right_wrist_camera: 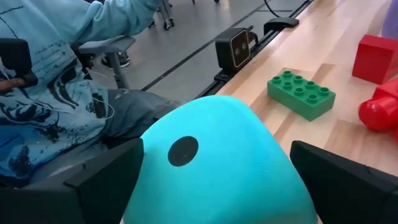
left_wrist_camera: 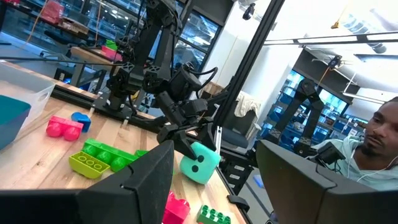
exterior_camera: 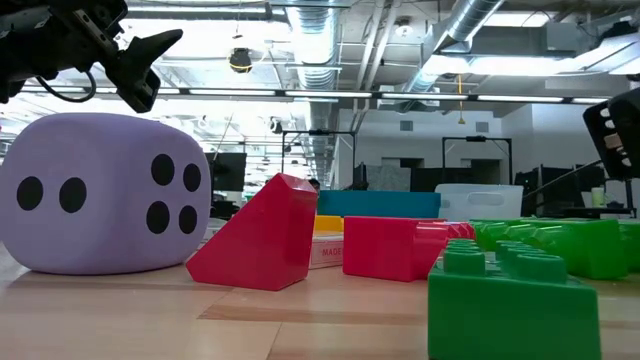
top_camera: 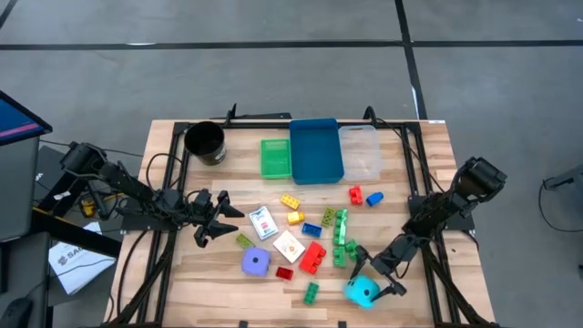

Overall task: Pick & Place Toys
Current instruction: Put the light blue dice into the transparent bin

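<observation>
While right end effector (top_camera: pixel 375 281) straddled cyan die (top_camera: pixel 362 291) at near desk (top_camera: pixel 182 282) edge, fingers stood wide apart either side, not yet clamped; likely squaring for lift. Die near-cubic, no long axis; one-pip face toward wrist camera. Left end effector (top_camera: pixel 219 221) parted, empty, above table's left side.

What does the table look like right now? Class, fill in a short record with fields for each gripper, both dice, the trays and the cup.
right gripper: open, fingers either side of the cyan die, near the table's front edge
left gripper: open, empty, on the table's left side
purple die: on the table among the bricks, apart from both grippers
trays: green tray, blue tray and clear tray side by side at the back
cup: black cup at the back left
</observation>
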You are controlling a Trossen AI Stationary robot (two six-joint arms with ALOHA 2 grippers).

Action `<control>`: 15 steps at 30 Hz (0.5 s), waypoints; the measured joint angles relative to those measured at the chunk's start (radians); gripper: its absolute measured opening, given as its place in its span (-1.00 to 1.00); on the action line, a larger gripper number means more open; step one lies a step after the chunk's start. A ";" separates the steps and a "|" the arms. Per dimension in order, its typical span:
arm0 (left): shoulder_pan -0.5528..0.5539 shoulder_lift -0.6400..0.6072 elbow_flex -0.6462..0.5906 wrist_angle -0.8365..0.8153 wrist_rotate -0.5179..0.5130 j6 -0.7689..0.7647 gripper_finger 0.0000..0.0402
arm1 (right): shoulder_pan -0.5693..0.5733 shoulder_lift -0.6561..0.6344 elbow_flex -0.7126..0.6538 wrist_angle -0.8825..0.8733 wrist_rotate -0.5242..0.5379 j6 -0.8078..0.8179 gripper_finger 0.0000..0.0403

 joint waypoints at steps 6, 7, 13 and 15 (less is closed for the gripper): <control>0.000 0.000 0.000 0.000 0.000 0.000 0.11 | 0.020 0.000 0.000 -0.003 -0.001 0.029 0.99; 0.000 0.000 0.000 0.000 0.000 0.000 0.11 | 0.022 0.000 0.000 -0.004 -0.001 0.035 0.99; 0.000 0.000 0.000 0.000 0.000 0.000 0.11 | 0.034 -0.001 0.002 -0.026 0.000 0.055 0.99; 0.000 0.000 0.000 0.000 0.000 0.000 0.11 | 0.034 -0.001 0.002 -0.028 0.000 0.057 0.99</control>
